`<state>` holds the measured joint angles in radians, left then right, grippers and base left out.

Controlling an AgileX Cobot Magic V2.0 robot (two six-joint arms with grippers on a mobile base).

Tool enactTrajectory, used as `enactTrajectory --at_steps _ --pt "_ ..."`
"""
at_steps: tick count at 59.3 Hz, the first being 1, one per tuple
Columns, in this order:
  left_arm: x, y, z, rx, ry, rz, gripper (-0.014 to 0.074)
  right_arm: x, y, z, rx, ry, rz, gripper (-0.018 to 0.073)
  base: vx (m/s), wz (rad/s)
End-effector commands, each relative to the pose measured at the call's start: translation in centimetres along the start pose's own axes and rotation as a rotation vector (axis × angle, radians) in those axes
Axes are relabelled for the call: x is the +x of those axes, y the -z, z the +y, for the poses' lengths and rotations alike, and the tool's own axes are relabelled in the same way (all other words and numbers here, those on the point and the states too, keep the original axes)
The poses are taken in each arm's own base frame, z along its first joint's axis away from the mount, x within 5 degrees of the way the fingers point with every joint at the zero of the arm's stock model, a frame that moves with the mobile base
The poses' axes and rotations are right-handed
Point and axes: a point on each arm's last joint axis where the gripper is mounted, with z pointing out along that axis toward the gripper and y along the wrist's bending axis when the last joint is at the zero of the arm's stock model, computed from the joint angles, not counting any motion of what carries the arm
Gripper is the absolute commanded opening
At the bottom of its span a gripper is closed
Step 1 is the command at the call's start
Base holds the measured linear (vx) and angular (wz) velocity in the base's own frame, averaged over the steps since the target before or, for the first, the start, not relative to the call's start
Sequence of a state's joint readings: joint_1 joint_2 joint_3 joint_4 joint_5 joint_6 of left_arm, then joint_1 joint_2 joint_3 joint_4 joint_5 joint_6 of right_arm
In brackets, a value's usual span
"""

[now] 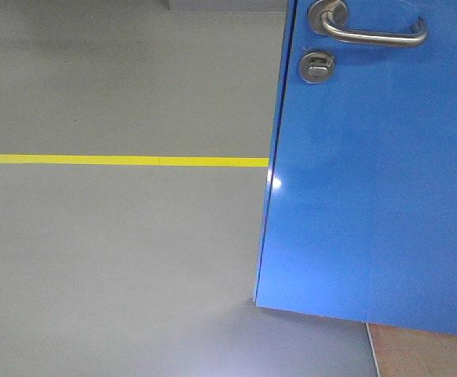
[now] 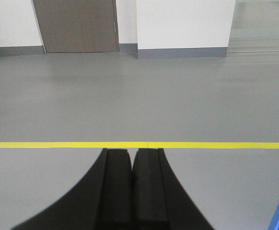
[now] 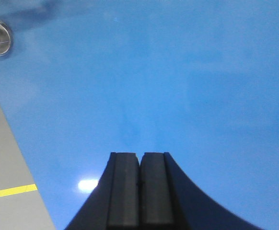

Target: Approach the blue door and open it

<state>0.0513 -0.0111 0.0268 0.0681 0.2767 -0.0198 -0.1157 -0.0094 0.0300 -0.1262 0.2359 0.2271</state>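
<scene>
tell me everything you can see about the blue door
The blue door is a flat, glossy bright-blue panel reflecting a light spot. A silver lever handle sits near its left edge, with a round silver lock below. It stands ajar, grey floor showing past that edge. The shut right gripper points at it; contact is unclear.

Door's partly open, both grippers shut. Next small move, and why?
Probably push on with the right gripper: it is shut and faces the glossy blue door panel, which stands ajar over grey floor. The left gripper faces only open floor.
</scene>
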Motion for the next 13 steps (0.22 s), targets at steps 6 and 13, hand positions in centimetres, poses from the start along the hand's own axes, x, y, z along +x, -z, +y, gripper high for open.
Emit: enactTrajectory --at_steps 6,13 --pt "-1.68 0.41 0.03 0.001 0.009 -0.124 0.0073 -0.74 0.13 0.13 -0.013 0.009 -0.095 0.0001 0.0 0.0" --pt "-1.68 0.41 0.03 0.001 0.009 -0.124 0.0073 -0.74 0.13 0.13 -0.013 0.009 -0.095 0.0001 0.0 0.0"
